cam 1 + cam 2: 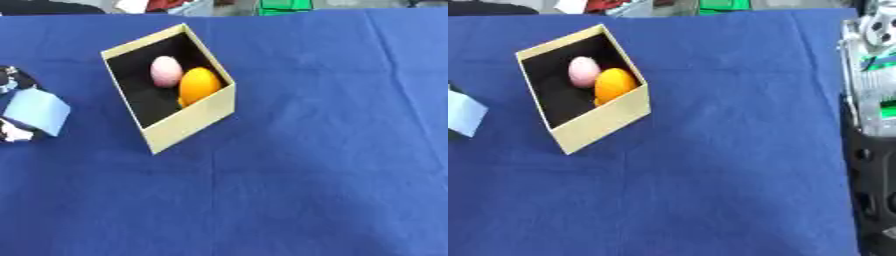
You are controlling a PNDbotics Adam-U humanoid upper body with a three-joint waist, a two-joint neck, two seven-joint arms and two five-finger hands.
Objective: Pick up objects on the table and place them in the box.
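A cream box point(188, 120) with a black inside stands askew on the blue cloth, left of the middle. In it lie a pink egg-shaped thing point(165, 71) and an orange rounded thing point(199, 85), side by side and touching. At the left edge my left hand point(12, 131) shows only in part, its black and silver fingers above and below a light blue flat block point(37, 112) that it holds just left of the box. Along the right edge in the right eye view, silver and black parts of my right arm point(871, 105) stand beside the table; the hand itself is not clear.
The blue cloth point(315, 165) covers the whole table, wide and flat to the right of and in front of the box. Green and red things point(284, 5) lie beyond the far edge. The table's right edge point(843, 125) runs close to my right arm.
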